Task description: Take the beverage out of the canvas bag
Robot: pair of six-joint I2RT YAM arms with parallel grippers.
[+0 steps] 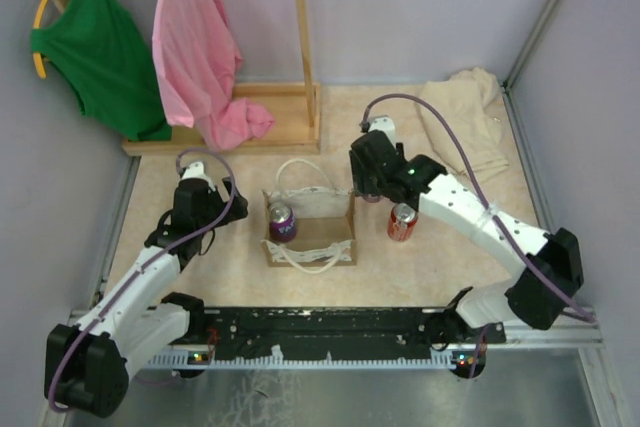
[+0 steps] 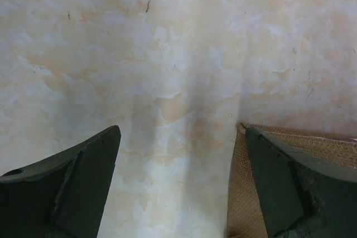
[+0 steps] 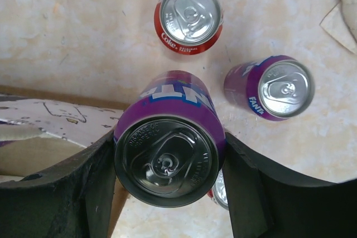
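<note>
The tan canvas bag [image 1: 310, 239] with white rope handles stands open at the table's middle, and a purple can [image 1: 282, 221] stands in its left end. My right gripper [image 1: 368, 187], just past the bag's right end, is shut on a purple Fanta can [image 3: 167, 157] and holds it upright above the tabletop [image 3: 170, 137]. The bag's edge [image 3: 50, 120] shows at the left of the right wrist view. My left gripper [image 1: 228, 197] is open and empty [image 2: 183, 132] over bare tabletop, with the bag's woven corner [image 2: 240, 193] by its right finger.
A red Coke can [image 3: 189, 18], another purple Fanta can [image 3: 273, 88] and a partly hidden can [image 3: 220, 192] stand right of the bag. One red can [image 1: 402, 221] shows from above. A wooden rack base [image 1: 270, 117] with green and pink garments stands behind, and a beige cloth [image 1: 465, 122] lies back right.
</note>
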